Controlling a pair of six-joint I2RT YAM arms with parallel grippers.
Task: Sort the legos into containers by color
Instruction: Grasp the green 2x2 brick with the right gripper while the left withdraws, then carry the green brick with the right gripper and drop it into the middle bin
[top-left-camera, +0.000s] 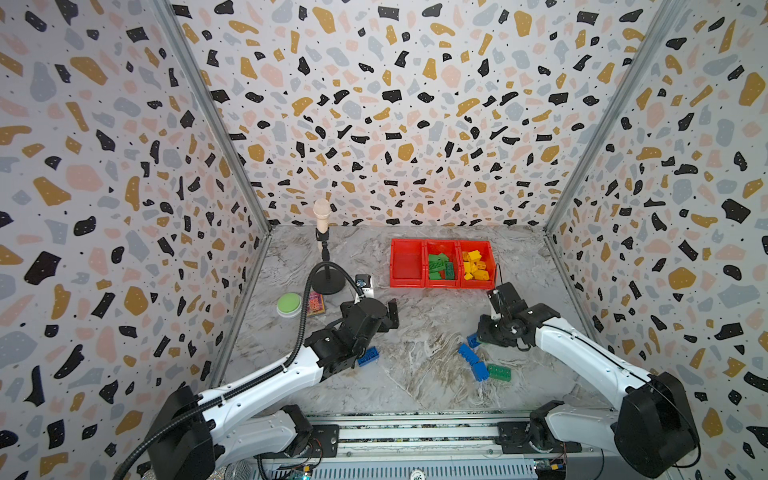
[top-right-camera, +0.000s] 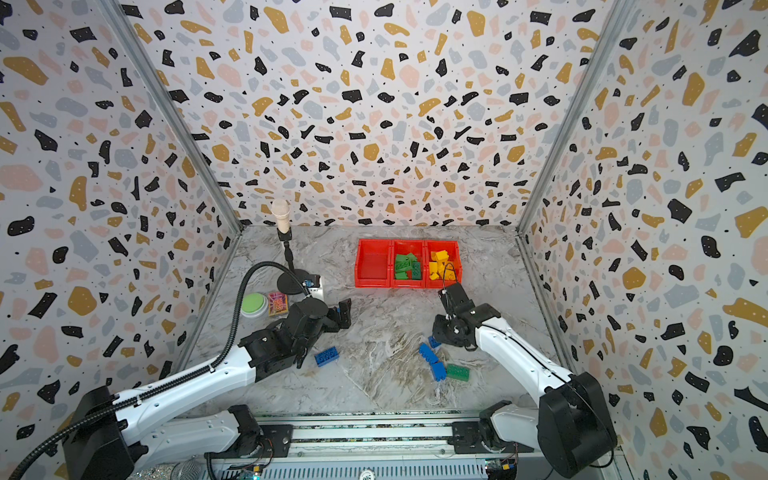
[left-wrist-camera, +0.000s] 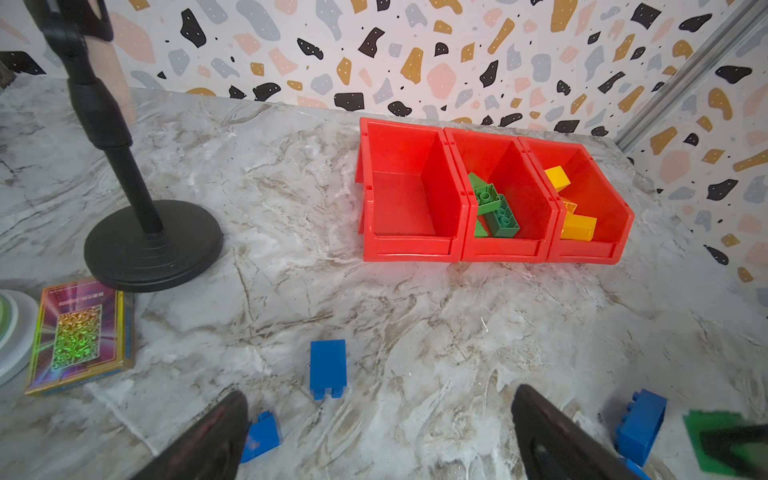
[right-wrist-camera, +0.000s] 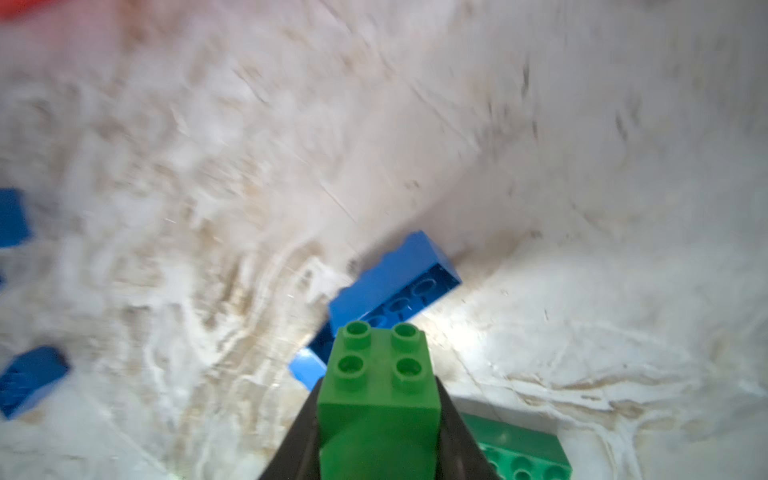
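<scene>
A: How does the light read from above?
B: In both top views I get bright, even, diffuse light. Soft shadows lie under the arms on the marble table (top-left-camera: 419, 386), and the wall post (top-left-camera: 208, 99) bows slightly toward the edge.
A: And the wrist views?
B: Left wrist: red bins (left-wrist-camera: 411, 249) sharp, near fingers (left-wrist-camera: 208, 440) soft. Right wrist: I see the table smeared by motion and only the green brick (right-wrist-camera: 378, 390) crisp, with a white glare patch beside it.

R wrist view: marble tabletop (right-wrist-camera: 249, 145) beyond right pincer (right-wrist-camera: 379, 390) motion-blurred; long dark-green studded plastic brick (right-wrist-camera: 523, 453) just beside its finger cut by frame edge. Top views: pincer tips + gripped square light-green studded brick (right-wrist-camera: 376, 361) hidden under own wrist.
</scene>
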